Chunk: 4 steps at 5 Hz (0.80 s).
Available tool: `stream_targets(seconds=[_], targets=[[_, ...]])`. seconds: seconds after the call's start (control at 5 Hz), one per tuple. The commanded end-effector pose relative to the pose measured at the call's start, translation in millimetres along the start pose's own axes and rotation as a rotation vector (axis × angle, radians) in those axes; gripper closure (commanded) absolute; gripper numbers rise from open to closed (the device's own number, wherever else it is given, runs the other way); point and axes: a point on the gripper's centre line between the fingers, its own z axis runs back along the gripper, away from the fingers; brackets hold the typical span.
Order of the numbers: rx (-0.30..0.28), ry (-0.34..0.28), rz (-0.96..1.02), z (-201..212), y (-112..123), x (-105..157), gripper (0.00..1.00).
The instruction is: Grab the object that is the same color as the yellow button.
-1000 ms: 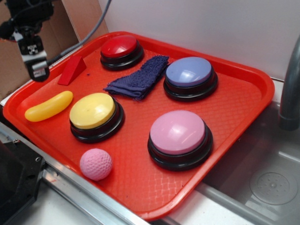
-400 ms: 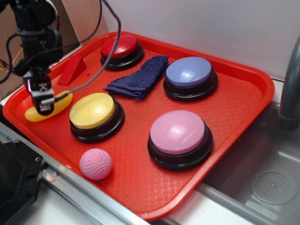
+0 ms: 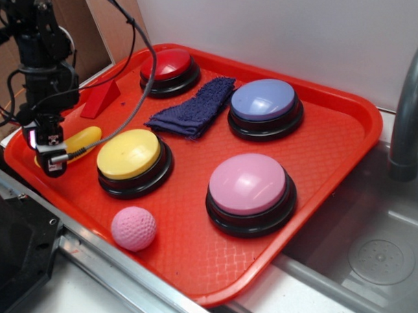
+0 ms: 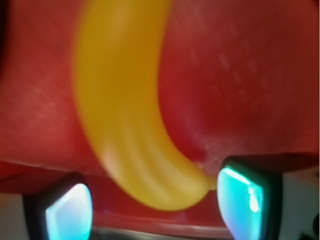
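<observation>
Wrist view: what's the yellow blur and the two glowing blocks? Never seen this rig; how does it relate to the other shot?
The machine is a small robot arm. The exterior view looks from the side at a red tray. The wrist view comes from a camera on the arm, looking down past its tool.

The yellow blur is a toy banana, very close to the lens. The glowing blocks are the tool's two fingertips, spread apart with the banana's end between them; they have not closed on it.

Also on the tray: yellow button, red button, blue button, pink button, pink ball, dark cloth, red wedge.
</observation>
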Motion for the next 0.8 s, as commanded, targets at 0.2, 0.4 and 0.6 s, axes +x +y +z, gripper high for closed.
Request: stream_targets(seconds=[0.2, 0.4, 0.6], targets=[[0.085, 0.033, -0.028, -8, -10, 23, 1.0], [0.105, 0.029, -0.026, 1, -16, 22, 1.0], [0.088, -0.045, -0.019, 53, -42, 22, 1.0]])
